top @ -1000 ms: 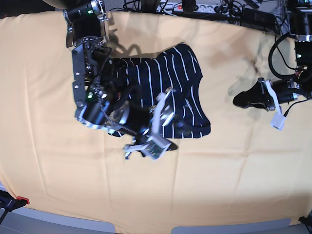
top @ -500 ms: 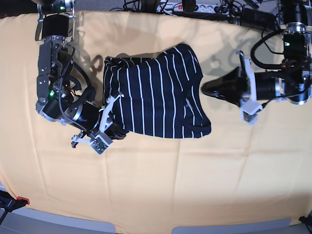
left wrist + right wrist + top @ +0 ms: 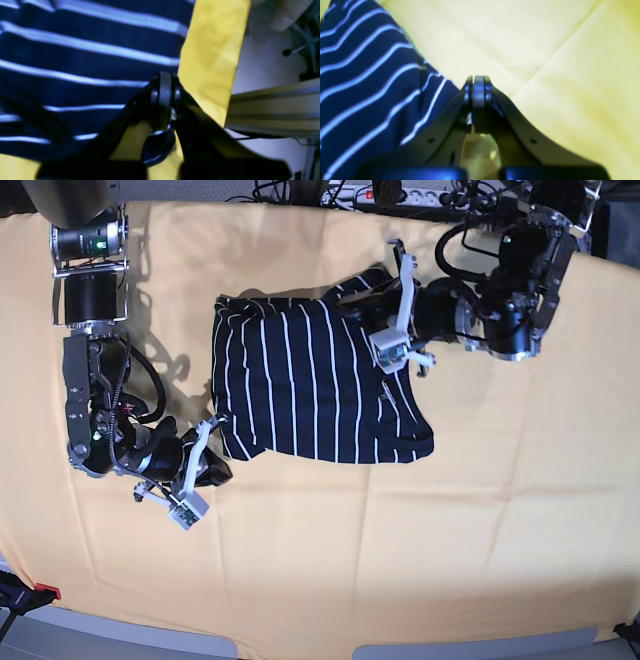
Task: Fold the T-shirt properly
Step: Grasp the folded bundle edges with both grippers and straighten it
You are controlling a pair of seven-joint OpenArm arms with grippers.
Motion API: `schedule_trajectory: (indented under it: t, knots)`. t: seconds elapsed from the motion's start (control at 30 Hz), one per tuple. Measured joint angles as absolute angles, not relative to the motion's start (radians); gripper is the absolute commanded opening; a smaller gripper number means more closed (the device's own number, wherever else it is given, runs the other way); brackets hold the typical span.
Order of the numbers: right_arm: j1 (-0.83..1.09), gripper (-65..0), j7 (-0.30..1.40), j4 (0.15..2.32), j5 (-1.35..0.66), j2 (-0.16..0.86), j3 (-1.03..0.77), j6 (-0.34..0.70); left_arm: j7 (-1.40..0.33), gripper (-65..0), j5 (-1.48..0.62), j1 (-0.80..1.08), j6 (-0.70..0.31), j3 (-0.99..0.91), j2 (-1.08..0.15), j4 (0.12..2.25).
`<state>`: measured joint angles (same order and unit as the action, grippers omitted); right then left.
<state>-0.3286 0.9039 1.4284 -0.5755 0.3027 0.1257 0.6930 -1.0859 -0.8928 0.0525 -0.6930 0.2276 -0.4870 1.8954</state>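
**A:** What is seen, from the biggest thing down?

**B:** A surface draped in a yellow-orange cloth is spread across the whole base view. On it, a little above and right of the middle, the T-shirt is laid flat in a roughly rectangular shape, dark navy with thin white stripes running up and down.

**A:** And where is the T-shirt placed relative to each pincer?

**B:** The right pincer is found at the shirt's lower left corner, just beside the hem, held well above bare cloth. In the right wrist view the striped fabric is seen to the left of the fingertips, its edge close alongside the left finger; whether it is touched cannot be told. The left pincer is reached over the shirt's upper right part from the far right side. In the left wrist view the stripes fill the area ahead and to the left of the tips, with the shirt's edge just at the tips.

**A:** How are the pincers set?

**B:** Both are pressed fully closed, fingertips together: the left pincer and the right pincer. No fabric is seen pinched between either pair.

**A:** Anything smaller?

**B:** A power strip and tangled cables are seen past the far edge.
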Motion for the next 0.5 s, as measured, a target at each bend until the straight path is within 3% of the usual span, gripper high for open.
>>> schedule_trajectory:
  t: [0.2,0.5]
  knots:
    - [-0.367,-65.0,0.878,1.304,-0.576,0.328,0.24,0.693,-1.073,-65.0,-0.852,0.069,-0.693,0.243,-0.505,1.797]
    - [-0.368,-65.0,0.864,1.295,-0.572,0.359,0.255,0.693,-0.987,-65.0,-0.894,0.067,-0.698,0.243,-0.637,1.735]
